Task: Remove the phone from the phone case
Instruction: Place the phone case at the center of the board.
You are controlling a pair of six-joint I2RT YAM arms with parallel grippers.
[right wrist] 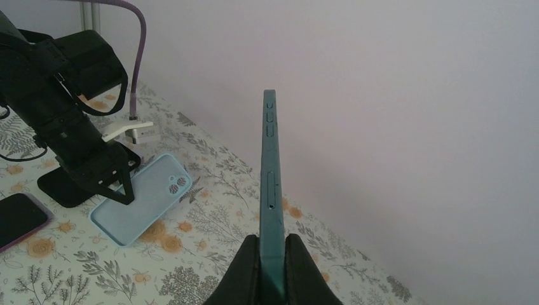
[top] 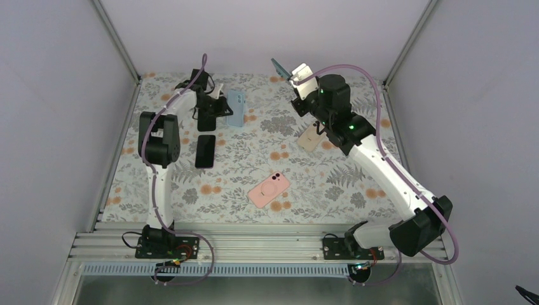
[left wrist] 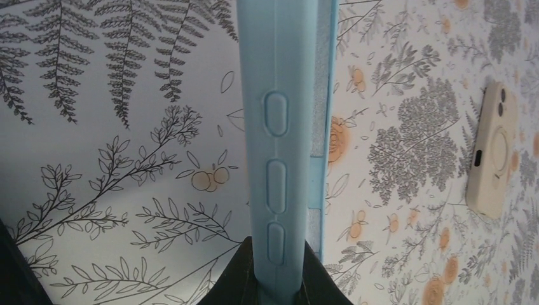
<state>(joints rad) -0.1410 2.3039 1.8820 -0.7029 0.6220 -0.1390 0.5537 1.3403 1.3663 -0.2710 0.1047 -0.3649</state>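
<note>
Your left pincer (left wrist: 278,276) is clenched on the side edge of the blue phone case (left wrist: 279,95), which is empty and held at a slant. Right of that case and raised above it, your right pincer (right wrist: 272,267) grips the teal phone (right wrist: 269,165) by one end, edge toward its camera, well apart from the case

Pale cloth (top: 241,162) spread flat, wall to wall; print of grey ferns, leafy sprigs, orange flowers. Plain pale-lilac walls: left wall (top: 57,95), back wall (top: 254,32), right wall (top: 473,95). Aluminium posts (top: 117,41) slant up at both back corners. Grooved metal rail (top: 254,244) runs along near edge; grey metal sheet (top: 254,292) below it. Light soft, even; shadows faint.
</note>
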